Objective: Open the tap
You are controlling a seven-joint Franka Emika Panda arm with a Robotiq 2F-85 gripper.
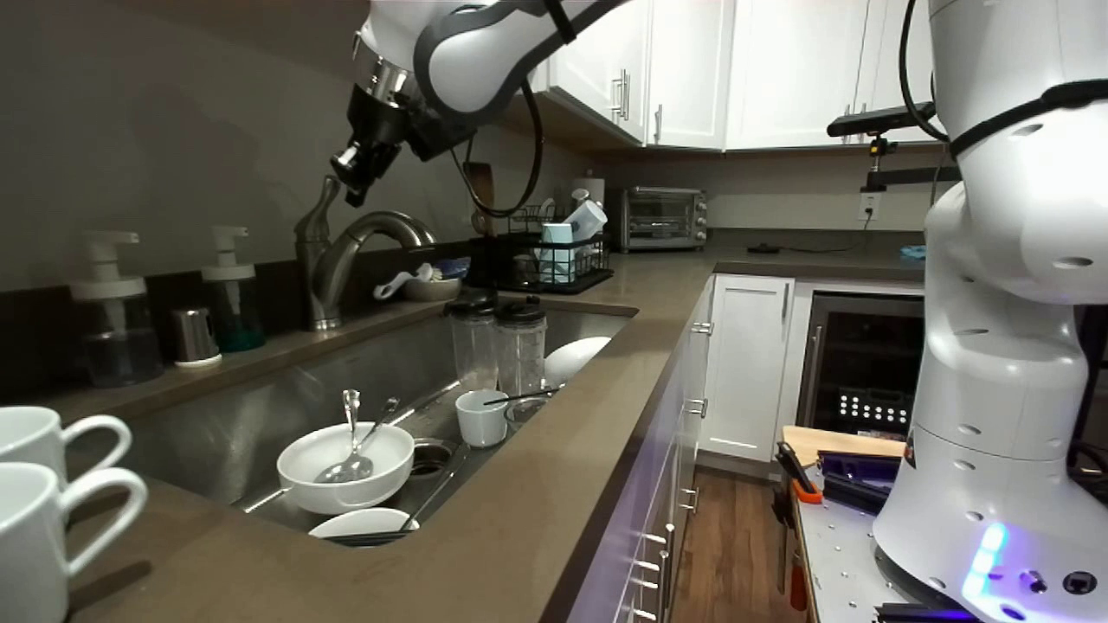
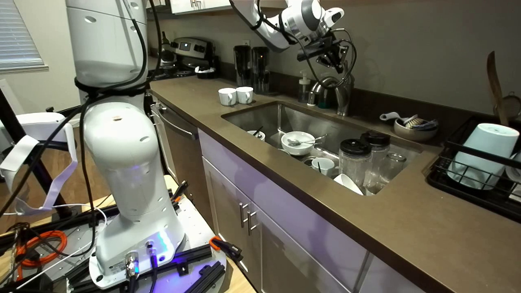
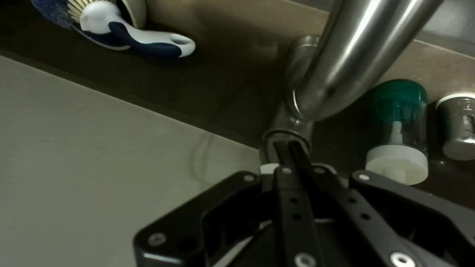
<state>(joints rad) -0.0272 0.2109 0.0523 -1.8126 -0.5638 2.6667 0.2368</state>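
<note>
Brushed-steel gooseneck faucet [image 1: 333,264] stands behind the sink [image 1: 260,415]; likely rigid, firmly mounted, slick, not fragile. Best hold: the upright lever handle [image 1: 322,206], near its tip for leverage. Gripper [image 3: 288,144] pinched together, nothing visibly held; contact with lever handle can't be told. Sink has white bowl [image 1: 346,493] with spoon [image 1: 346,469], white cup [image 1: 482,424], black-lidded clear jars [image 1: 520,350], contents unclear. Pump bottle [image 1: 232,298] beside faucet: green liquid [image 3: 399,98]. Small bowl [image 2: 413,134]: dish brush [image 2: 390,116].

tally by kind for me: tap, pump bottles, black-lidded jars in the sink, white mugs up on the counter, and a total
Tap: 1
Pump bottles: 2
Black-lidded jars in the sink: 2
White mugs on the counter: 2
Total: 7
</note>
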